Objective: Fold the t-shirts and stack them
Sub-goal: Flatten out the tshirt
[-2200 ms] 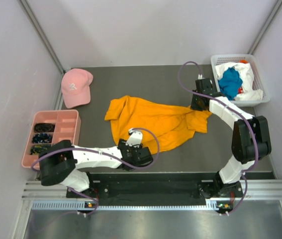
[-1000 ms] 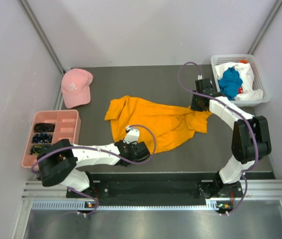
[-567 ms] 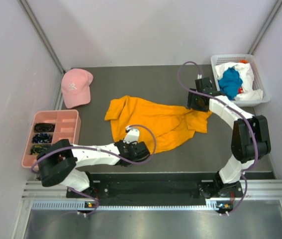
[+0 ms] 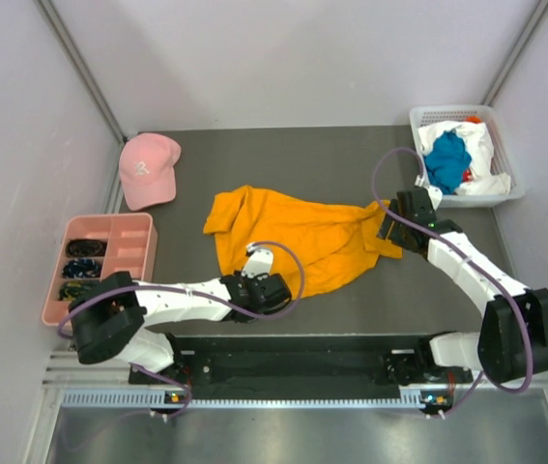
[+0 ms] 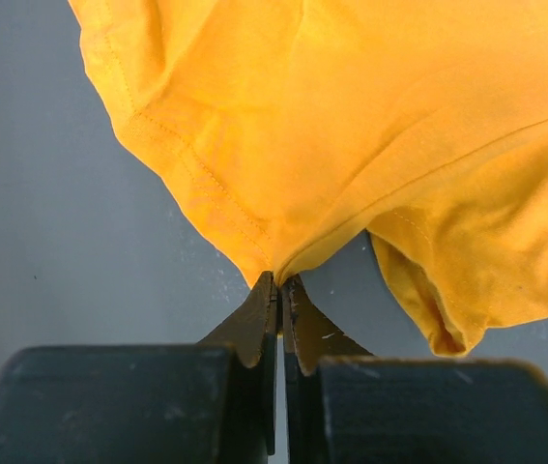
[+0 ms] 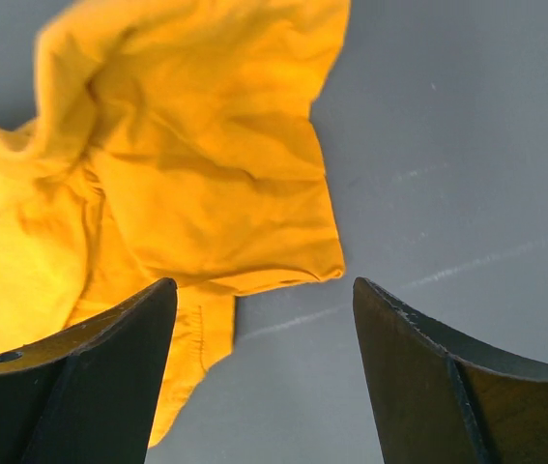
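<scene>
The dark surface point(image 4: 351, 290) carries the orange-yellow t-shirt point(image 4: 298, 237), which lies crumpled and spread across its middle. A white basket point(image 4: 476, 200) in the far right corner holds a teal-blue t-shirt point(image 4: 447, 160) on top of a white t-shirt point(image 4: 481, 145). A pink tray point(image 4: 109, 217) sits at the left edge, with a pink cap point(image 4: 148, 169) beyond it. The right hand point(image 6: 264, 285) is spread wide over the shirt's right end, holding nothing. The left hand point(image 5: 278, 282) is pinched tight on the shirt's near hem.
</scene>
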Motion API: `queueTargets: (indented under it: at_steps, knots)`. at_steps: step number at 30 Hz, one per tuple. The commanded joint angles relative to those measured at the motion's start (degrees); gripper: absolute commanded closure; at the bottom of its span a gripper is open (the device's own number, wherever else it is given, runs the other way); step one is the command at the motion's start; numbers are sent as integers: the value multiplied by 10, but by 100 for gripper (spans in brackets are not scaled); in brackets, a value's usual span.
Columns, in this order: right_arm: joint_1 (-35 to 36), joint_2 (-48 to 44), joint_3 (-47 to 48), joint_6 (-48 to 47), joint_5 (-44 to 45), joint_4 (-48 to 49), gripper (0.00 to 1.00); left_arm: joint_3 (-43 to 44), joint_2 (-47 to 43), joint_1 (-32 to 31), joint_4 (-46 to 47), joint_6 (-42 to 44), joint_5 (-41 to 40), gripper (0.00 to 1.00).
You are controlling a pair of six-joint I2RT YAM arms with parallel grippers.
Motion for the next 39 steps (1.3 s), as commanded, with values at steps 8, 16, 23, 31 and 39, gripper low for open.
queueTargets:
  at_steps: [8, 16, 23, 31, 39]
  knots:
    - [-47, 7, -52, 48, -22, 42, 27, -5, -26, 3, 28, 17, 10, 100]
    - [-75, 48, -64, 42, -57, 75, 27, -6, -23, 2, 30, 19, 10, 100]
    - [-75, 78, -62, 35, -73, 86, 32, -5, -22, 2, 29, 19, 11, 100]
    - [-75, 95, -63, 33, -77, 91, 32, -5, -20, 2, 29, 19, 9, 100]
    - [-75, 127, -53, 26, -95, 93, 52, -7, -27, 2, 30, 19, 10, 100]
